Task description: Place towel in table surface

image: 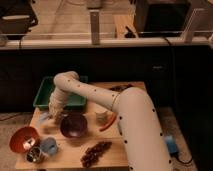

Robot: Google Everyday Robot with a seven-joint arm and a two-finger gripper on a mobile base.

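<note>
The towel (44, 119) shows as a small pale grey-blue cloth low over the left part of the table surface (130, 100), just in front of the green tray. My gripper (54, 114) hangs at the end of the white arm, pointing down, right beside the towel and touching or almost touching it. I cannot tell whether the towel lies on the wood or hangs from the gripper. The arm comes in from the lower right and bends over the tray.
A green tray (45, 95) stands at the back left. In front are a purple bowl (73, 126), an orange-red bowl (22, 139), a small blue cup (49, 146), a metal can (34, 154), dark grapes (95, 152), a white cup (101, 114) and a red pepper (108, 122).
</note>
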